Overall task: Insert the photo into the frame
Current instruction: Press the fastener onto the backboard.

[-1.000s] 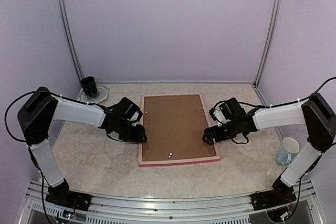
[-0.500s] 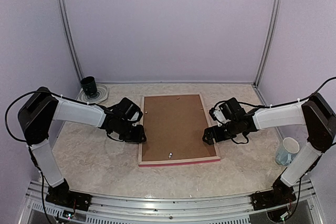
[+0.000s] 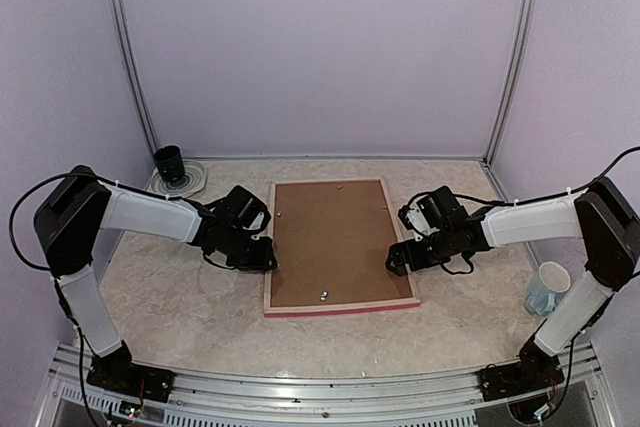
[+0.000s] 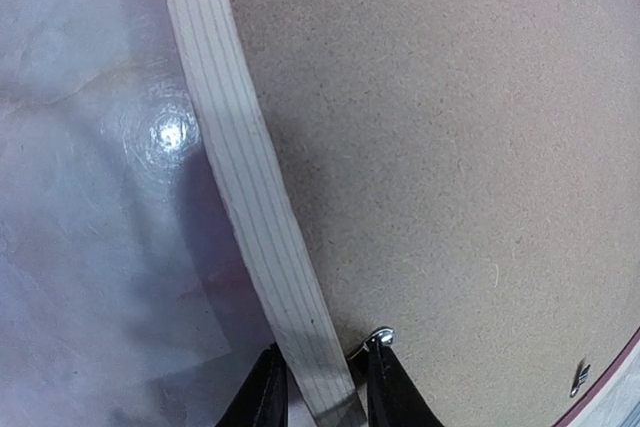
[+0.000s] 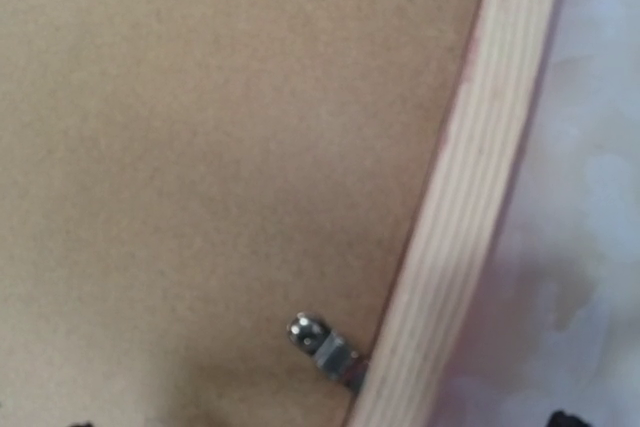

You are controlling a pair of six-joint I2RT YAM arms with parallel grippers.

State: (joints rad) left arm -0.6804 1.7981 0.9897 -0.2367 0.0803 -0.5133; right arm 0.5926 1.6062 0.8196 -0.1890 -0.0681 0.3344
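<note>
The left arm (image 3: 150,215) is stretched low across the bench (image 3: 180,297) from the left. Its wrist is turned inward, so that the left hand (image 3: 268,257) is brought to the left rail of the frame (image 3: 340,309), a little past the middle towards the near end. In the wrist view the two fingers are seen set astride that pale wood rail: one finger (image 4: 262,395) is placed outside it over the bench, and the other (image 4: 392,392) inside it on the brown board (image 3: 340,242). The jaws are drawn in narrowly, close against both sides of the rail. Whether the rail is actually pinched cannot be told. A small metal tab (image 4: 378,338) is seen just at the tip of the inner finger.

The right arm (image 3: 525,219) is extended in mirror fashion from the right. The right hand (image 3: 396,259) is lowered over the right rail of the frame, at about the same distance along it. Its jaws are spread wide, with only the dark tips caught at the bottom corners of the wrist view, one over the board and one over the bench. Nothing is held by it. Another metal tab (image 5: 325,345) is seen beside the rail, between the tips.

The frame is laid flat and face down in the middle of the bench, between the two hands. Its wood back is turned upward, its pink-red edge is shown along the near side, and the board is seated inside it.
</note>
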